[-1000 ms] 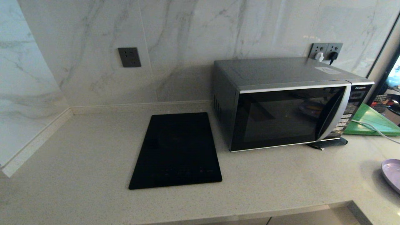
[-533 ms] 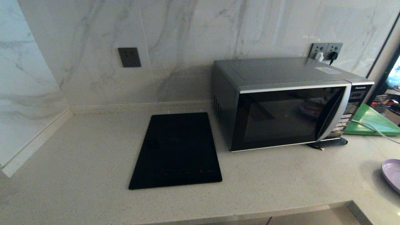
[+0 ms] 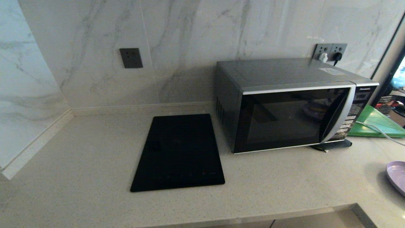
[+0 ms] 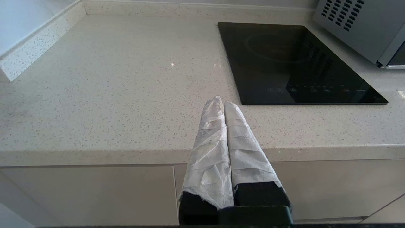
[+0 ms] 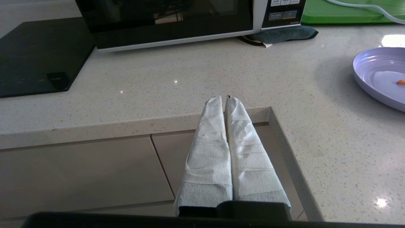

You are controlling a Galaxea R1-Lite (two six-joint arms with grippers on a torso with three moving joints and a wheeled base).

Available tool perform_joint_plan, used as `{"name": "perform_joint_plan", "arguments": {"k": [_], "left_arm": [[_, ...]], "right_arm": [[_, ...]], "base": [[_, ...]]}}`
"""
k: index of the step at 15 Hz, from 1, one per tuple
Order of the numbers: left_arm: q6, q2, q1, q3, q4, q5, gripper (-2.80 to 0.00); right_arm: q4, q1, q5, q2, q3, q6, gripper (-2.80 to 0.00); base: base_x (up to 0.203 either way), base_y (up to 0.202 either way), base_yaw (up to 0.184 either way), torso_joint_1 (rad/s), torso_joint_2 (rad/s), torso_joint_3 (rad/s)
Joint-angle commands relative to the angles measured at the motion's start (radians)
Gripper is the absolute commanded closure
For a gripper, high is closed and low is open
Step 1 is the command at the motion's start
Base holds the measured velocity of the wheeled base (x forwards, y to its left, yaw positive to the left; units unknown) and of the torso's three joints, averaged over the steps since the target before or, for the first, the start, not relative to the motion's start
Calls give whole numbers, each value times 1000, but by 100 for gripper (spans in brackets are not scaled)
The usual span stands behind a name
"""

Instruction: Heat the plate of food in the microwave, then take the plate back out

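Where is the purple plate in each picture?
Head view: the round lavender-purple plate is cut off at the right edge, on the speckled counter.
Left wrist view: not in it.
Right wrist view: at the right edge, one small orange bit on it.
Shared landmark: the flat black glass cooktop, seen in all three.

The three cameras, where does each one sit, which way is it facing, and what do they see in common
Head view: high, looking down at the counter, microwave and cooktop; no arms show.
Left wrist view: low before the counter edge, facing the cooktop; the left gripper shows, shut.
Right wrist view: low, facing the microwave and plate of food; the right gripper shows, shut.
All three share cooktop and microwave.
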Motion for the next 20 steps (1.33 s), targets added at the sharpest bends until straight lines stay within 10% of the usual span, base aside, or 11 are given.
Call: {"name": "perform_joint_plan", "arguments": {"k": [1,20], "left_arm": [[-1,2,0,0,-1,1,0],[-1,2,0,0,-1,1,0]], "right_arm": [[-1,1,-1,1,0,2,0],[-1,1,-2,1,0,13,0]], "base": [[0,0,0,0,0,0],[0,0,0,0,0,0]]}}
